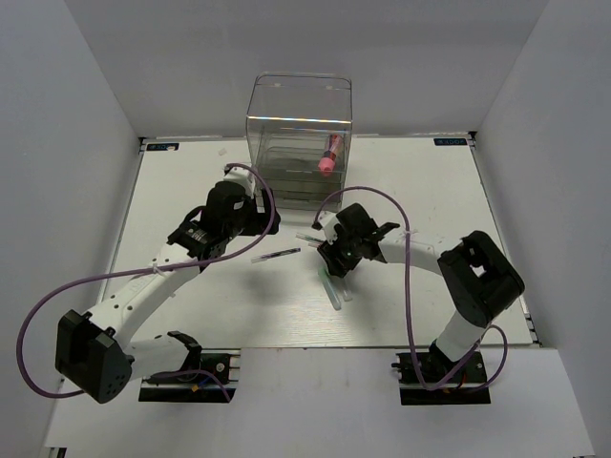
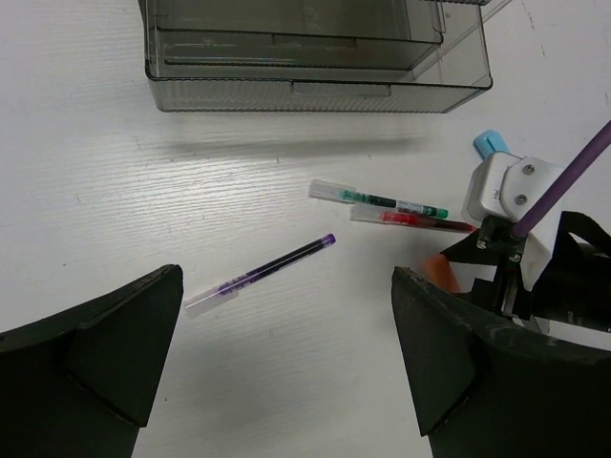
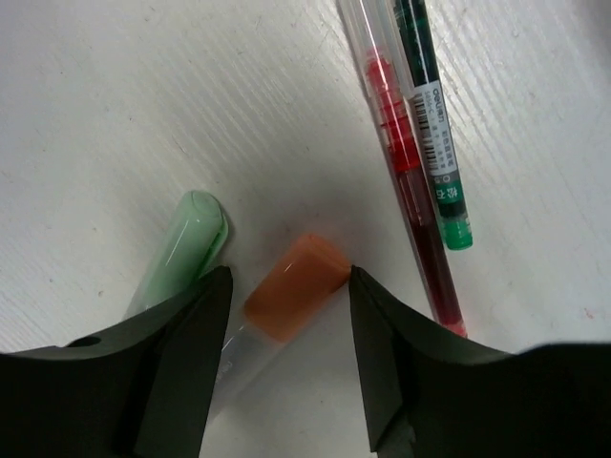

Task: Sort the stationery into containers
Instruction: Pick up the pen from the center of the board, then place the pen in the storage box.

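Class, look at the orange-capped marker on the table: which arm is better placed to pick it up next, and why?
The right. The right fingers straddle the orange-capped marker, one on each side, so they probably need only close. The left fingers hang wide open over the purple pen instead.

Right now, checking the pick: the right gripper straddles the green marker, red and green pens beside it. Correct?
No: the right wrist view shows the right gripper straddling the orange-capped marker, green marker outside its fingers. The red pen and green pen lie beside it.
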Available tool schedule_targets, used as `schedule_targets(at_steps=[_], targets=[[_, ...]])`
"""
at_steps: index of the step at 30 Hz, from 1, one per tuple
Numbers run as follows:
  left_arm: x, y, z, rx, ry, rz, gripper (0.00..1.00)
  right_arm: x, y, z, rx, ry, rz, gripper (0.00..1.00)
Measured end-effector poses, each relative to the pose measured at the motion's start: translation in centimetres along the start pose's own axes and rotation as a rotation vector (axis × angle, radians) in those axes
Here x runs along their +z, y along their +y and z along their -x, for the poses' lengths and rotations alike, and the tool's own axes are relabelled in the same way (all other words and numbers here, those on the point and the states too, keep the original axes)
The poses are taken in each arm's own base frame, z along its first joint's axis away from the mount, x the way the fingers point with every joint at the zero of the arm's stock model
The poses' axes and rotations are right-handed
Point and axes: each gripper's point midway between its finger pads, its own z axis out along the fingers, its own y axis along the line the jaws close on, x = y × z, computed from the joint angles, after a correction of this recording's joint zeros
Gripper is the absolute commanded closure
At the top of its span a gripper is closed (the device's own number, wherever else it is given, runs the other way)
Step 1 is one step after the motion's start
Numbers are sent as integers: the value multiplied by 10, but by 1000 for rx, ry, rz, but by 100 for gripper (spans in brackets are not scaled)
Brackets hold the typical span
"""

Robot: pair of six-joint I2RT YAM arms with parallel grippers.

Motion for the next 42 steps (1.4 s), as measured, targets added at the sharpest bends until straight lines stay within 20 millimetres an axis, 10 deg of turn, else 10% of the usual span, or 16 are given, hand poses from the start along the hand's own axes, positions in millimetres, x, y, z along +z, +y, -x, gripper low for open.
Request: schedule_targets(at_steps=[5,12,20,35,42], targets=[[3,-5,-5,-1,17,-28,0,2,1,2,-15,2,12,100],[10,-9,-22,-17,65,-59,3,-15,12,4,-79,-3,51,100],[21,-13,-30,-30,98,-74,4,-67,1,76,-300,-269,-66,100],[24,-15,-38,-33,126,-87,4,-90,-25,213,-750,-525,-227,100],[24,-15,-38,-33,127,-88,4,-70,-34,255,-871,-540,-234,100]])
